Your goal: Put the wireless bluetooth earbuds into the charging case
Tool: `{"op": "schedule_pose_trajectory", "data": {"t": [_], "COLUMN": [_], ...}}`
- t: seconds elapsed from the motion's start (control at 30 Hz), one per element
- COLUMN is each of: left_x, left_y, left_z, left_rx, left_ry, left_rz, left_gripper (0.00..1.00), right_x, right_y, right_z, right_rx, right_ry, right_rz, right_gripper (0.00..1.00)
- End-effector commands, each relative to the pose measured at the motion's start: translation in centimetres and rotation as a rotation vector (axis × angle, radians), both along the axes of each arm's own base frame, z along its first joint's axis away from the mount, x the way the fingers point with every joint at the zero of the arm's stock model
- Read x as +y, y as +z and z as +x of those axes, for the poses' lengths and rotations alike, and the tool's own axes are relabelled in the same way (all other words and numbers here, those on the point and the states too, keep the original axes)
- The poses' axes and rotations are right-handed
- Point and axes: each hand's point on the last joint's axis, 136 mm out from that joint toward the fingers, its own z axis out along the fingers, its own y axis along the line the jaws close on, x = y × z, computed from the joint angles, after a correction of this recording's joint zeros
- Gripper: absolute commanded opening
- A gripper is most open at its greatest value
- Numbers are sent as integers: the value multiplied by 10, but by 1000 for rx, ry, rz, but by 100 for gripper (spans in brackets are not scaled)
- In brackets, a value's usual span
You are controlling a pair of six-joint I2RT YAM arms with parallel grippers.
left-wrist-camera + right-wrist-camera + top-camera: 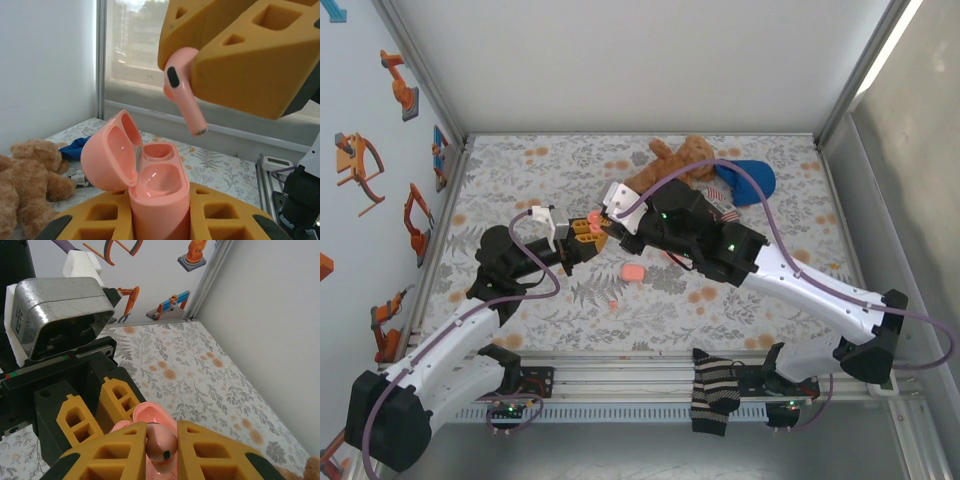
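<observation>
Left wrist view: salmon-pink plastic earbud (184, 95) hangs stem-down, just above and apart from the open pink rounded charging case (157, 185).
Right gripper (162, 450): clenched on the earbud's head.
Left gripper (584, 236): clamped on the case body, case upright, lid tipped back.
Floral table (770, 290): second pink case (633, 271) lies near the middle; brown teddy bear (675, 160) at the far side.
</observation>
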Motion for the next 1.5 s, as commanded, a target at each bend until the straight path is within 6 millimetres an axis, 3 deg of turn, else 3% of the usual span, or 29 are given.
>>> {"op": "schedule_pose_trajectory", "data": {"t": [0.0,0.23,0.77,0.97,1.17,1.47], "left_x": [0,0,2,2,2,3], "left_y": [22,24,25,24,24,20], "left_z": [-4,-5,-8,-7,-7,-5], "left_rx": [-78,-85,-95,-95,-100,-97], "left_ry": [-7,-6,-2,4,4,18], "left_rz": [-19,-20,-16,-14,-14,-6], "left_gripper": [0,0,0,0,0,0], "right_x": [8,13,9,16,14,1], "right_y": [2,-11,-20,-22,-14,27], "right_z": [-3,-1,6,-8,-13,-16], "right_rx": [-12,-1,-10,25,34,3], "right_ry": [24,17,-29,48,65,41], "right_rz": [6,-36,-79,-64,-36,68], "right_gripper": [19,19,19,20,31,48]}}
